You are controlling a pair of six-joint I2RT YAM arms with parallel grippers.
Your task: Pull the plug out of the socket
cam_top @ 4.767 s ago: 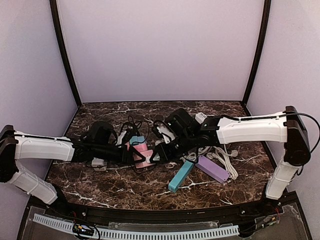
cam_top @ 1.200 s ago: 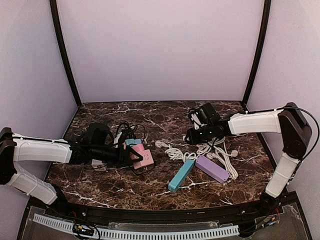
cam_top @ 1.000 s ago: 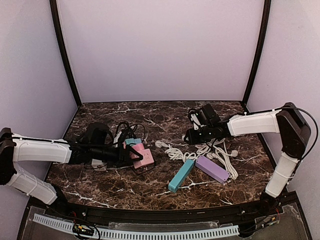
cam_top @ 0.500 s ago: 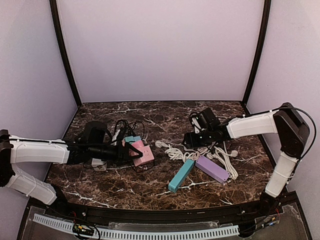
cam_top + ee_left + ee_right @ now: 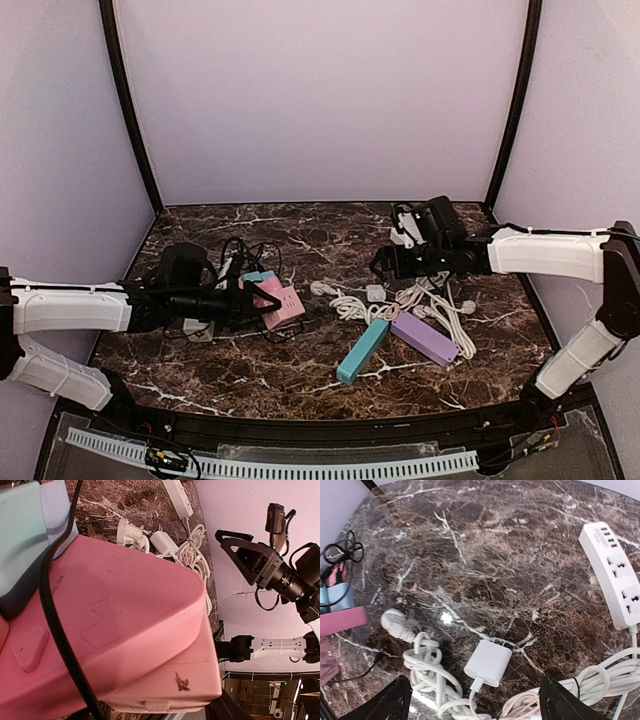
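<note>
A pink socket block (image 5: pixel 283 301) sits at the left middle of the table, and my left gripper (image 5: pixel 262 300) is shut on it. It fills the left wrist view (image 5: pixel 125 630), with a black cable (image 5: pixel 55 625) running across it. The white plug (image 5: pixel 488 662) lies flat on the marble with its prongs free, apart from the socket; from above the plug (image 5: pixel 375 293) is right of centre. My right gripper (image 5: pixel 477 705) hangs open just above and behind the plug, nothing between its fingers. In the top view the right gripper (image 5: pixel 384 266) is slightly beyond the plug.
A teal block (image 5: pixel 255 277) adjoins the pink socket, with tangled black cables (image 5: pixel 240 255) behind. White coiled cords (image 5: pixel 427 675) lie beside the plug. A teal strip (image 5: pixel 362 350), a purple strip (image 5: pixel 424 338) and a white power strip (image 5: pixel 615 575) lie to the right.
The right gripper has opened and let go of the white plug, which now rests on the table. The right arm has drawn back to the right. The left gripper has nudged the socket slightly.
</note>
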